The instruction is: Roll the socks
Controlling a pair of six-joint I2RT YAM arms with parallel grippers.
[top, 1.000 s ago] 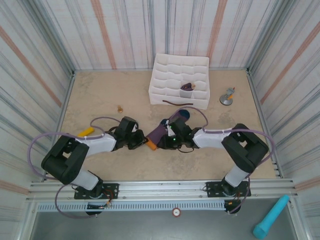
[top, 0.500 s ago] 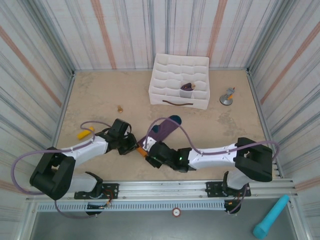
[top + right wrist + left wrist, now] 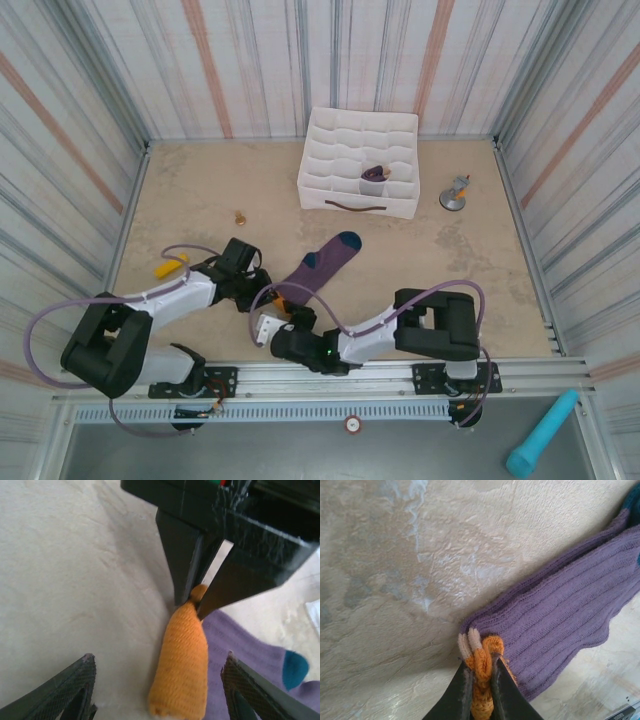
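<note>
Left arm, right arm: black joints, white links. Purple cables on each. Right gripper fingers black, cross-hatched.

White gridded box at the back, small grey object just beside it

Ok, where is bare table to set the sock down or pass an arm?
Bare table lies right of the sock, in front of the box; another patch lies left of the box. Crowded at the cuff: the left gripper pinches it, the right gripper hangs open.
</note>
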